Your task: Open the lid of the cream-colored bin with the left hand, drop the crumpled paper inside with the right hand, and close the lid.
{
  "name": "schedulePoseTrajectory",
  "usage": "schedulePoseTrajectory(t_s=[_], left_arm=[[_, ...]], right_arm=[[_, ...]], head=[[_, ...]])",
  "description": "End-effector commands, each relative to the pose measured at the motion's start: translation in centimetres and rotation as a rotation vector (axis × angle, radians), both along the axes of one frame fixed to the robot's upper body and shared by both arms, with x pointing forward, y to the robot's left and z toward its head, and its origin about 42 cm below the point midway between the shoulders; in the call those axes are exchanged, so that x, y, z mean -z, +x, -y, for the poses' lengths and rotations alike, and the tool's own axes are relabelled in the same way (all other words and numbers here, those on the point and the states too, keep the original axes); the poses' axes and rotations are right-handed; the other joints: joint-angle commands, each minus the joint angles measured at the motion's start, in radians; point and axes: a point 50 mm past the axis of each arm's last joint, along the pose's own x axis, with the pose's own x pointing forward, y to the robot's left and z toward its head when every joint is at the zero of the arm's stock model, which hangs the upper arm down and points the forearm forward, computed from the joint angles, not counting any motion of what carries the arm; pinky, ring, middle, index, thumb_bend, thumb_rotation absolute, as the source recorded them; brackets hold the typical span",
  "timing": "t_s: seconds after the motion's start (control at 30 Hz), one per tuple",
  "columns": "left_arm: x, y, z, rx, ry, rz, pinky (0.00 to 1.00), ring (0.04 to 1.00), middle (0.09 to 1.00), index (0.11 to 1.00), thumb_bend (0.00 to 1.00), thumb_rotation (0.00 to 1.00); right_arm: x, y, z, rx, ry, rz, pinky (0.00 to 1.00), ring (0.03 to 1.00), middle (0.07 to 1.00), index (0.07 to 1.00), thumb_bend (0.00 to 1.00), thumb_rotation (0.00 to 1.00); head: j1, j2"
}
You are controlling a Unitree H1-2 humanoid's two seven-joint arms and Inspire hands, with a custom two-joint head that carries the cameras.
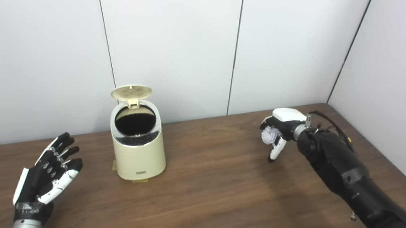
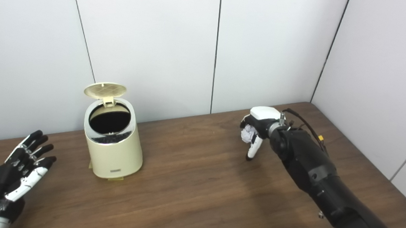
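The table (image 1: 219,187) is carrying everything in view. The cream-colored bin (image 1: 138,152) is standing at about 9 o'clock from the table's centre, and its lid (image 1: 131,91) is tilting upright at the bin's 12 o'clock edge, leaving the dark mouth exposed, probably so that paper can drop straight in. The right hand (image 1: 277,134) is hovering at about 2 o'clock, well apart from the bin, its fingers curling around the crumpled paper (image 1: 268,135); the grip is enclosing, presumably to prevent the light ball slipping during transfer. The left hand (image 1: 48,174) is waiting at about 8 o'clock, near the bin but not touching it, fingers spread and holding nothing, likely positioned for closing the lid. The bin's interior is reading as plain black, so its contents are impossible to tell. Fingers are covering part of the paper, and the picture's bottom edge is cutting off both arms
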Motion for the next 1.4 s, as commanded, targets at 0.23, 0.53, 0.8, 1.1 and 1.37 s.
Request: schedulePoseTrajectory(t_s=[0.23,0.53,0.8,1.1,1.37], left_arm=[[2.2,-1.2,-1.0,-0.023,0.026,-0.058,0.74,0.842,0.899,0.921,0.62,0.23],[2.3,-1.3,-1.1,-0.025,0.05,-0.055,0.71,0.829,0.889,0.914,0.6,0.22],[2.4,-1.2,-1.3,-0.021,0.05,-0.052,0.72,0.834,0.896,0.919,0.59,0.22],[2.4,-1.2,-1.2,-0.019,0.052,-0.049,0.7,0.83,0.894,0.909,0.61,0.21],[2.3,-1.0,-0.8,-0.012,0.065,-0.044,0.68,0.818,0.882,0.899,0.6,0.19]], right_arm=[[-3.2,0.9,1.3,0.018,0.046,0.095,0.63,0.719,0.766,0.724,0.78,0.04],[-2.5,0.7,1.6,-0.006,0.042,0.189,0.43,0.477,0.484,0.49,0.53,0.0],[-2.5,0.6,1.4,-0.002,0.048,0.216,0.41,0.437,0.481,0.501,0.52,0.0],[-4.1,-0.2,0.5,-0.083,0.086,0.282,0.44,0.421,0.495,0.493,0.52,0.0],[-8.0,-1.3,-3.2,-0.214,0.094,0.358,0.44,0.426,0.505,0.487,0.52,0.0]], head=[[0.0,0.008],[-0.001,0.016],[0.0,0.021],[0.008,0.019],[0.023,0.018]])
